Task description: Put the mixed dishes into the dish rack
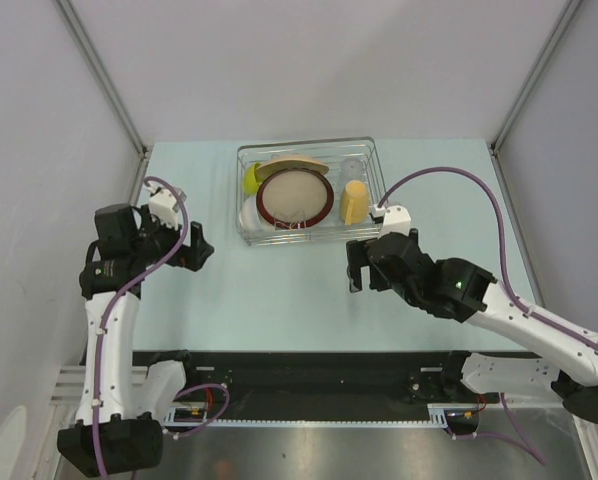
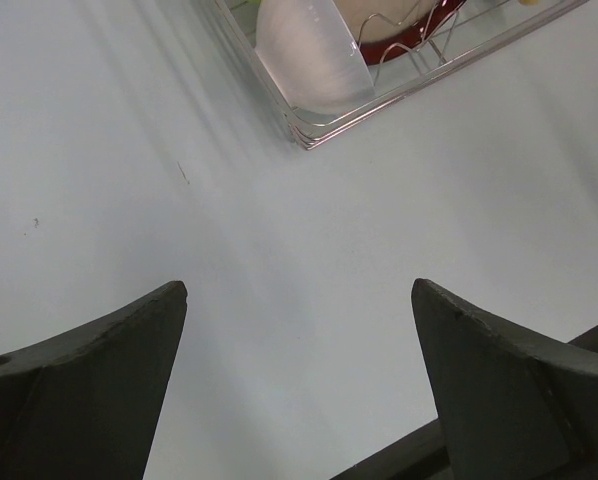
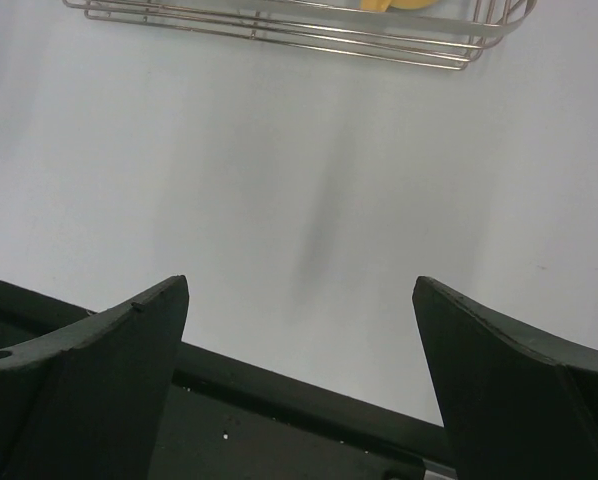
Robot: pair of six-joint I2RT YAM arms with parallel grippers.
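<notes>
Already the mixed dishes (image 1: 295,197) sit in the dish rack (image 1: 309,147); left fingers (image 2: 89,390) and right fingers (image 3: 89,390) gape empty.

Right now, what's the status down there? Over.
Left pincer open, right pincer open, both empty. In dish rack: plate, mug, green bowl, white bowl. Nothing in the way.

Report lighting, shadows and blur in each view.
Top external: soft, even light; clear glass barely stands out in the dish rack. Left wrist: white bowl looks hazy, fingers dark. Right wrist: faint grey shadow streaks on the table.
</notes>
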